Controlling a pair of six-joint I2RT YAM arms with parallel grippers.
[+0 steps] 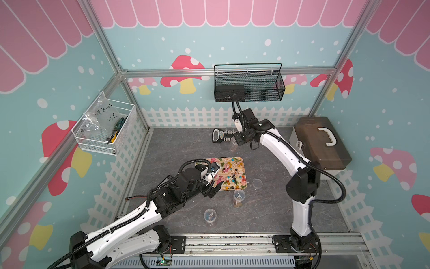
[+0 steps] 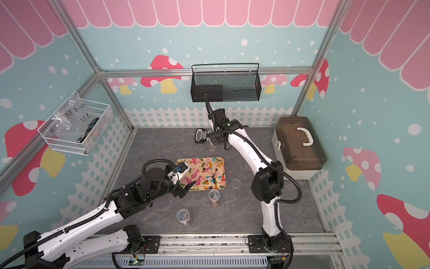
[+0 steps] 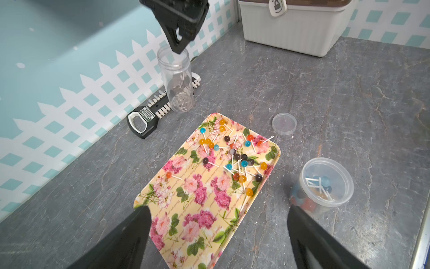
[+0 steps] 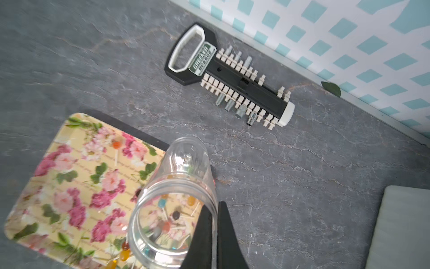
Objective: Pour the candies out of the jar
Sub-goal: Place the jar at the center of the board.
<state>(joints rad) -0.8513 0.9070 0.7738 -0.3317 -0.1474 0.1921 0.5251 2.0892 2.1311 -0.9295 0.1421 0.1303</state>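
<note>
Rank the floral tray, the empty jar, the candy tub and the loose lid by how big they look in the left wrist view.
1. floral tray, largest by far.
2. empty jar and candy tub: about alike. The tub is nearer the camera, so I won't rank them.
3. loose lid, smallest.

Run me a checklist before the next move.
1. Held jar emptied: ok, nothing visible inside.
2. Right hand shut on the jar's rim: ok.
3. Candies on the tray: ok.
4. Left hand open and empty: ok.
5. Held jar resting on the table: no, it is in the air.
6. Jar beside the tray emptied: not ok, candies inside.
</note>
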